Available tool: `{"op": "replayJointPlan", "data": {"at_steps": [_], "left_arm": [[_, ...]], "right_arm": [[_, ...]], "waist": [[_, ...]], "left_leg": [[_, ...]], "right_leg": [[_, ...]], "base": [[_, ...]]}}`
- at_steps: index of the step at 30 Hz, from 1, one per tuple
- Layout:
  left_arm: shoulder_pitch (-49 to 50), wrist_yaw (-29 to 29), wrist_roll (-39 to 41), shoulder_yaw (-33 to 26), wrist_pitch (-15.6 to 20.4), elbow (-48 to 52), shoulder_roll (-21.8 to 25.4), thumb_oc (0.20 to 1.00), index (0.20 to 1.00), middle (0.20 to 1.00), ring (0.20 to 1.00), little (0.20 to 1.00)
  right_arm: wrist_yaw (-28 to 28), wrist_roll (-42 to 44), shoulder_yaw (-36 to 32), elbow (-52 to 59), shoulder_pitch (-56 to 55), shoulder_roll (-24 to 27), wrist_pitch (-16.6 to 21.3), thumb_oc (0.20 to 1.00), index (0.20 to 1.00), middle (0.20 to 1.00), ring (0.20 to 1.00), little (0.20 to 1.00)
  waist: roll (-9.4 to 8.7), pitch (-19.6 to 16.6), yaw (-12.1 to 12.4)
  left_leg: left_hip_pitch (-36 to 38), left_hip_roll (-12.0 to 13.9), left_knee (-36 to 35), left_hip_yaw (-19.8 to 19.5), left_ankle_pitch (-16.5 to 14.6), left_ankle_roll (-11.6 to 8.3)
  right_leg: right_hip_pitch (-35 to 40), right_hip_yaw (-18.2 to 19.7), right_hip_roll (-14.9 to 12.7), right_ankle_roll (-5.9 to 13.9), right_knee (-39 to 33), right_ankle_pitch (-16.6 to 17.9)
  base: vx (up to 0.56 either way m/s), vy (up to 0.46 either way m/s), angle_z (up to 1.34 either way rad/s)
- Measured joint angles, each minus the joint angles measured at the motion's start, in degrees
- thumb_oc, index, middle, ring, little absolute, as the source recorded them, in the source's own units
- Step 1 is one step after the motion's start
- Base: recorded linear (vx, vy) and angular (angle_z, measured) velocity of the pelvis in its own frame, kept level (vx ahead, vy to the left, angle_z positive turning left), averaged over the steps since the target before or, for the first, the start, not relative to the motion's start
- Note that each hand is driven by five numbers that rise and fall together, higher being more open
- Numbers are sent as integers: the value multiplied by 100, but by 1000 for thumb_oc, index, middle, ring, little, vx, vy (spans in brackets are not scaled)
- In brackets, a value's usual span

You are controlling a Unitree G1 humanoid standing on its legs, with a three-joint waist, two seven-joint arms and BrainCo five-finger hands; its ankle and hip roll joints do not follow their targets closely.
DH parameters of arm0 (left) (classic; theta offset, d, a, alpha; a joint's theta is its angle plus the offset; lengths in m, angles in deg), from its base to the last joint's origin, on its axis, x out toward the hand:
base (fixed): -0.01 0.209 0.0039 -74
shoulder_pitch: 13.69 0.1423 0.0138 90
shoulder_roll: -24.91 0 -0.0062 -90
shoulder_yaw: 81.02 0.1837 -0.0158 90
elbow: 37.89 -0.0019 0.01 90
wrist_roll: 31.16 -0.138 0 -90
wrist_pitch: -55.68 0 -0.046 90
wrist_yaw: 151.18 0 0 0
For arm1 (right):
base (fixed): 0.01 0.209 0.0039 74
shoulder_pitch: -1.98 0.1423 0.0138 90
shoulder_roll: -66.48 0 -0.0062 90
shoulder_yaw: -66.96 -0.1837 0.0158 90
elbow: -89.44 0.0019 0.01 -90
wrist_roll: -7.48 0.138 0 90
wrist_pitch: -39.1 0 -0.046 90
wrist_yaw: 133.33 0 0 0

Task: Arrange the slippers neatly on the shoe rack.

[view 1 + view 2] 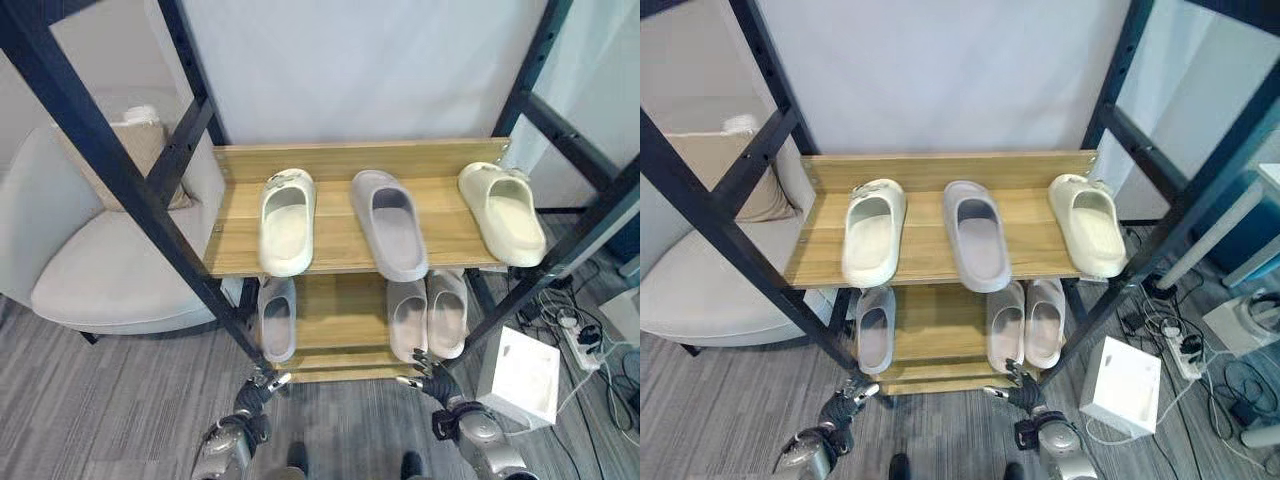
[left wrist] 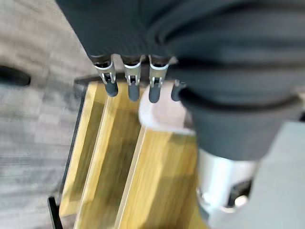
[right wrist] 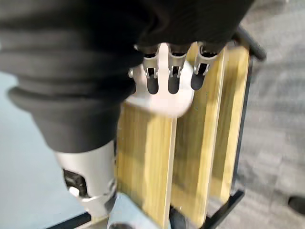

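The wooden shoe rack [image 1: 345, 255] carries three slippers on its upper shelf: a cream one [image 1: 287, 220] at the left, a grey one [image 1: 390, 222] in the middle and a cream one [image 1: 503, 210] at the right, angled outward. On the lower shelf lie a grey slipper [image 1: 277, 317] at the left and a pale pair [image 1: 407, 318] [image 1: 447, 312] at the right. My left hand [image 1: 258, 388] hangs open before the lowest boards, below the left grey slipper, whose heel [image 2: 164, 114] shows past its fingers [image 2: 132, 88]. My right hand [image 1: 430, 375] is open too, just before the pale pair's heels [image 3: 164, 102].
Black metal posts [image 1: 120, 170] frame the rack on both sides. A pale armchair [image 1: 100, 260] with a cushion stands at the left. On the floor at the right are a white box [image 1: 525, 375] and a power strip with cables [image 1: 580, 340].
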Motion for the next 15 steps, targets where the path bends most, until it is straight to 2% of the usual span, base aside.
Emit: {"op": "replayJointPlan", "data": {"at_steps": [3,5,8,11,12,13,15], "left_arm": [[-1,-56,-5,227,-13,-6,-269,1000,1000,1000,1000,1000],[-22,-58,-7,224,-17,-7,-328,1000,1000,1000,1000,1000],[-37,-44,-7,180,-19,6,-225,1000,1000,1000,1000,1000],[-28,-60,-10,133,-50,32,17,1000,1000,1000,1000,1000],[-32,-88,-31,20,-93,79,48,1000,1000,1000,1000,1000],[-1,-97,-48,-104,-96,106,73,1000,1000,1000,1000,1000],[11,-95,-59,-292,-122,-12,206,1000,1000,1000,1000,1000]], "right_arm": [[-11,-103,1,1,-14,248,-7,1000,1000,1000,1000,1000],[-14,-121,4,13,-40,360,-9,1000,1000,1000,1000,1000],[-27,-380,158,474,-61,372,-78,1000,1000,1000,1000,1000],[128,-871,453,2410,-212,600,-162,1000,1000,1000,1000,1000],[344,-890,456,3611,-551,851,-373,1000,1000,1000,1000,1000],[549,-883,476,4715,-845,1163,-348,1000,1000,1000,1000,1000],[934,-798,312,5818,-984,1380,-297,1000,1000,1000,1000,1000]], "waist": [[127,-78,-25],[184,-118,-32],[168,-114,-28],[77,-120,-41],[67,-114,-13],[51,-111,-19],[-58,-150,-80]], "left_leg": [[-74,221,0,-214,30,-32],[-83,237,-1,-242,19,-37],[-98,161,-37,-244,5,-67],[-102,65,-38,-245,20,-75],[-114,28,-39,-254,22,-82],[-106,6,-35,-268,37,-60],[-44,-30,-36,-257,34,-58]], "right_leg": [[-6,-128,256,-216,1,-20],[11,-154,272,-234,0,-30],[5,-163,218,-234,1,-30],[2,-143,116,-200,1,-12],[11,-174,83,-163,1,-14],[3,-221,49,-140,1,-25],[72,-218,17,-46,1,-8]], "base": [[30,-45,15],[34,-7,4],[9,6,3],[4,0,3],[8,0,14],[8,2,13],[2,9,5]]}}
